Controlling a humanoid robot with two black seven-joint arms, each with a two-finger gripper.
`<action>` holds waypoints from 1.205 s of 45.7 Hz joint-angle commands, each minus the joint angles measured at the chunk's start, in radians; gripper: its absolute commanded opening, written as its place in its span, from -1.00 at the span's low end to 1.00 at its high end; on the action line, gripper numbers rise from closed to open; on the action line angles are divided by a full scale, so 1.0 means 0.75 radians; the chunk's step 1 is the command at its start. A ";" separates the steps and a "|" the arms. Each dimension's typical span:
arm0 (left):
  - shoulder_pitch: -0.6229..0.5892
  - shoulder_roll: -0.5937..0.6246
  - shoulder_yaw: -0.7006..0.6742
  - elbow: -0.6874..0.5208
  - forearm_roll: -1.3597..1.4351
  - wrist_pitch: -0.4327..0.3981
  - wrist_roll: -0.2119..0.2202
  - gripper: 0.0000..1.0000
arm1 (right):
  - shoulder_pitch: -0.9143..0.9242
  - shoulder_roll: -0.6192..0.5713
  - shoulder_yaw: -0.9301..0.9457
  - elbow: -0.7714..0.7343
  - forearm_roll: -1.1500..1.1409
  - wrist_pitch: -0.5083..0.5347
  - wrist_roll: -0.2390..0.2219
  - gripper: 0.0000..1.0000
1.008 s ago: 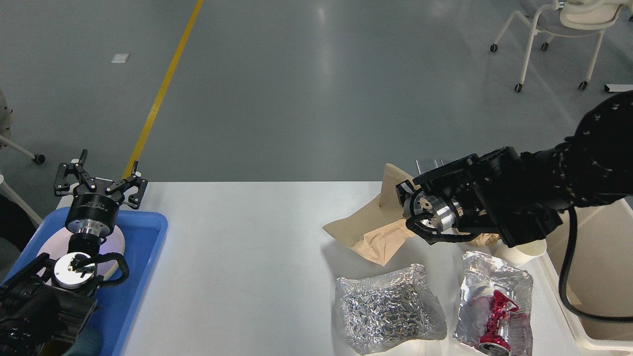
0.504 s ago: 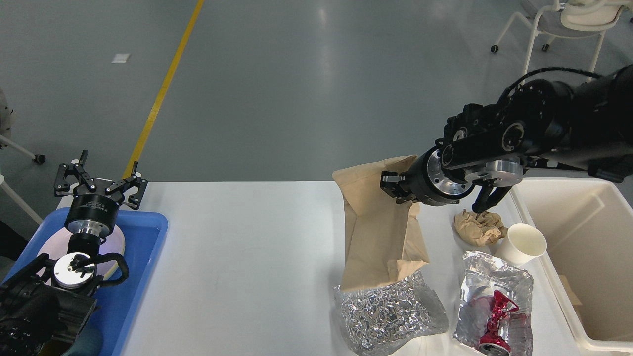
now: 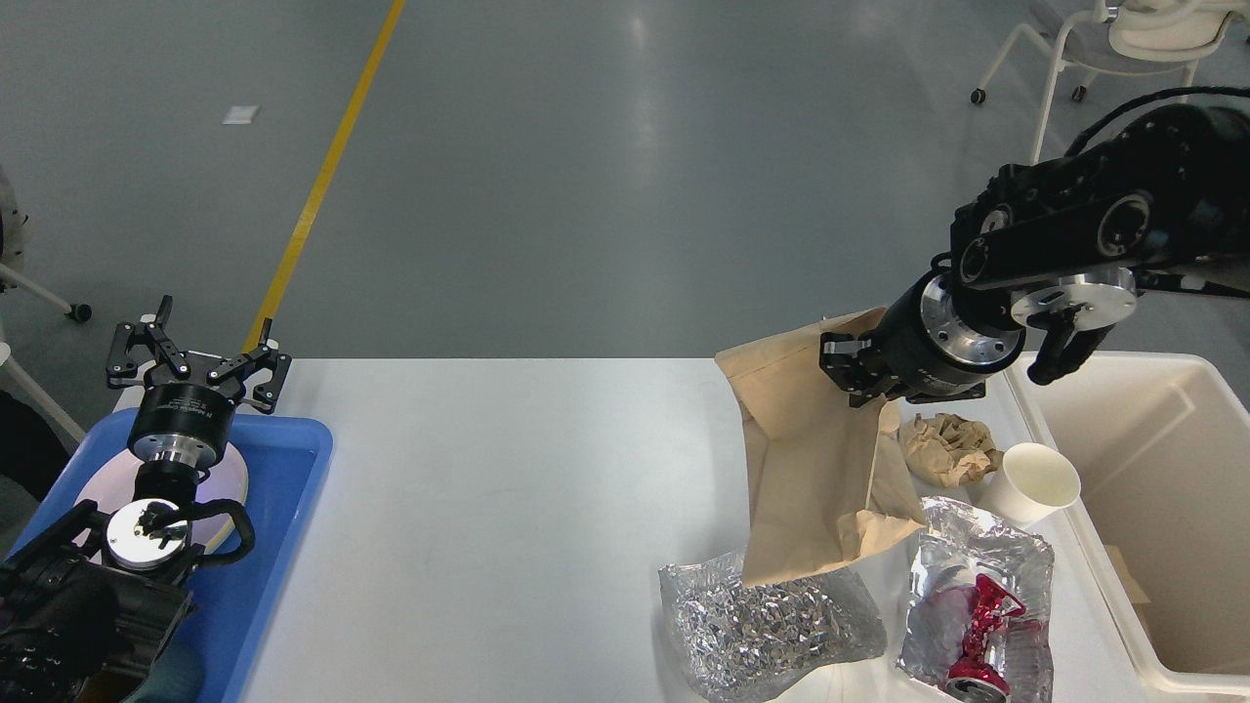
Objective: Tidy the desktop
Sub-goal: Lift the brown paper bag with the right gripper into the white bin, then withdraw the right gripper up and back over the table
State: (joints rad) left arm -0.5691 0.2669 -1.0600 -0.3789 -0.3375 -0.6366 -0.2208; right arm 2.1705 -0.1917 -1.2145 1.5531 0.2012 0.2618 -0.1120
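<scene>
At far left, over a blue tray (image 3: 283,508) sitting on the left end of the bench (image 3: 488,508): the left hand (image 3: 198,356), raised above the tray, 2 fingers spread wide apart, gripping nothing. Beneath the left arm, lying in the tray, a pale round plate (image 3: 229,483), mostly hidden. Beyond the bench, a grey floor crossed by a yellow line (image 3: 327,161).

Across the middle, bare glossy white bench surface, wide and rounded at the far corners.

Right of centre, held up off the bench: a brown paper bag (image 3: 811,469), hanging tilted, its lower edge overlapping a crumpled sheet of silver foil (image 3: 771,630) at the near edge. Clamped on the bag's upper right corner: the right hand (image 3: 852,363), fingers closed on the paper, with the right arm reaching in from the upper right.

Just right of the bag, resting on the bench: a crumpled brown paper ball (image 3: 947,447), touching or nearly touching a white paper cup (image 3: 1037,481) standing upright, mouth up. Near of the cup, a second silver foil piece (image 3: 986,557) with a crushed red can (image 3: 977,635) lying on it.

At far right, beside the bench edge: a cream-white bin (image 3: 1172,469), open at the top. In the far right corner of the floor, a white wheeled chair (image 3: 1104,49).
</scene>
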 commanded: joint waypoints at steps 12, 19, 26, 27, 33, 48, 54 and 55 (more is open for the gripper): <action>0.000 0.000 0.000 0.000 0.000 0.000 0.000 0.94 | -0.548 -0.409 -0.107 -0.657 -0.054 -0.112 0.002 -1.00; 0.000 0.000 0.000 0.000 0.000 0.000 0.000 0.94 | -0.828 -0.460 -0.085 -1.023 -0.047 -0.132 0.006 -1.00; 0.000 0.000 0.000 0.000 0.000 0.000 0.000 0.94 | -1.084 -0.481 0.001 -1.267 -0.043 -0.263 0.006 -1.00; 0.000 0.000 0.000 0.000 0.000 0.000 0.000 0.94 | -1.114 -0.481 0.014 -1.299 -0.041 -0.279 0.006 -1.00; 0.000 0.000 0.000 0.000 0.000 0.000 0.000 0.94 | -1.311 -0.473 0.097 -1.485 -0.031 -0.343 0.004 -1.00; 0.000 0.000 0.000 0.000 0.000 0.000 0.000 0.94 | -1.865 -0.305 0.188 -1.970 -0.029 -0.482 0.004 -1.00; 0.000 0.000 0.000 0.000 0.000 0.000 0.000 0.94 | -1.927 -0.272 0.188 -1.975 -0.029 -0.545 0.004 -1.00; 0.000 0.000 0.000 0.000 0.000 0.000 0.000 0.94 | -1.933 -0.270 0.188 -1.975 -0.029 -0.551 0.004 -1.00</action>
State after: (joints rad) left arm -0.5691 0.2669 -1.0600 -0.3789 -0.3374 -0.6366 -0.2209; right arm 0.7582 -0.4100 -1.0741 0.0790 0.1794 -0.1174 -0.1089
